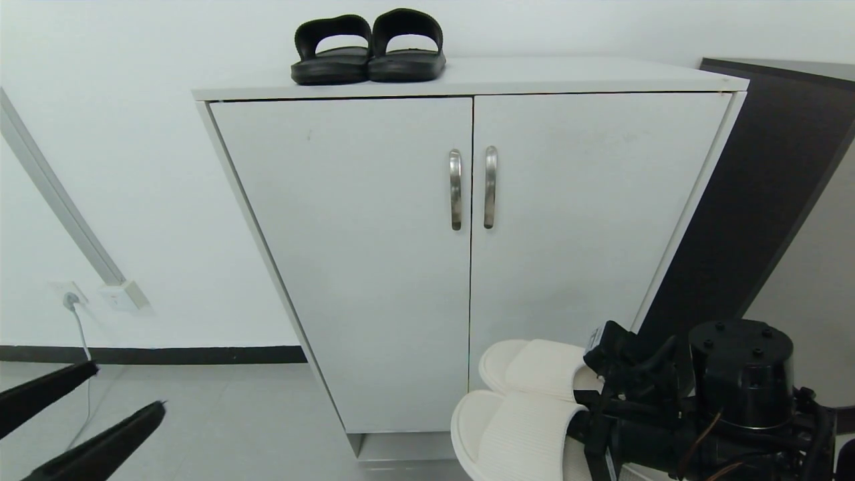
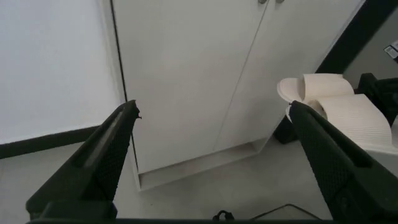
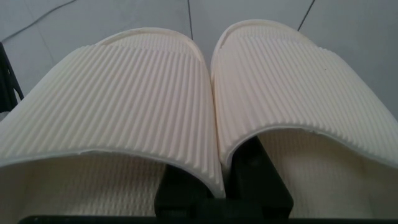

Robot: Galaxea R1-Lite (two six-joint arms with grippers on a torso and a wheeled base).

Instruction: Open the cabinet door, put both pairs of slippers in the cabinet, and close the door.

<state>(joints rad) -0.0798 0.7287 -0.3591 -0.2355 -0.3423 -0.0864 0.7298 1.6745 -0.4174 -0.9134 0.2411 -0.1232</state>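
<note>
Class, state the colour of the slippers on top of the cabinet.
Black slippers, best in head view.

The white two-door cabinet stands shut, barring the inside. Two upright metal handles sit just beside the middle seam, with bare panel around them. A pair of cream ribbed slippers, clamped in the right gripper, crowds the foot of the right door. The grey floor left of the cabinet lies open.

No writing, number or sign can be read from where I stand. A small white sticker sits on the right arm, just beside the cream slippers, its print too small to make out.
</note>
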